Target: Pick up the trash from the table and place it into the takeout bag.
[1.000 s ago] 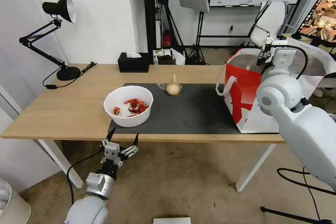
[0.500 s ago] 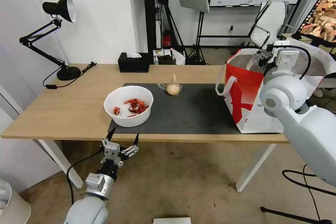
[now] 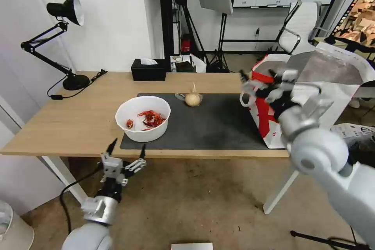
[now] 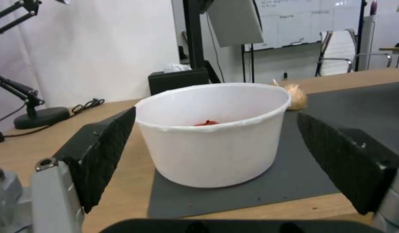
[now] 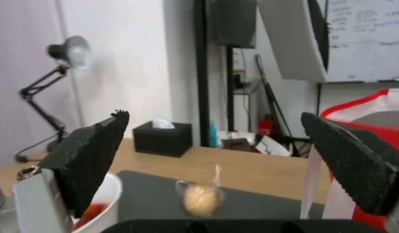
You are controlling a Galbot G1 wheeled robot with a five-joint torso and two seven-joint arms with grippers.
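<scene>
On the table (image 3: 74, 119), two pieces of trash lie on the dark mat (image 3: 218, 127): a white bowl (image 3: 143, 118) with red shells and a small tan knotted bundle (image 3: 193, 99). The red-and-white takeout bag (image 3: 262, 121) stands at the mat's right end, foil mouth open. My right gripper (image 3: 258, 79) hovers open and empty at the bag's left upper edge, pointing toward the bundle (image 5: 201, 200). Below the table's front edge my left gripper (image 3: 129, 145) is open, facing the bowl (image 4: 212, 132) without touching it.
A black tissue box (image 3: 149, 69) sits at the table's back edge and a black desk lamp (image 3: 64, 43) at the back left. An office chair (image 3: 302, 27) and light stands fill the room behind. Table legs (image 3: 279, 197) reach the floor beneath.
My right arm has swung from over the bag's mouth down and to the left, in front of the bag. The left gripper has drifted slightly left and up, still open.
</scene>
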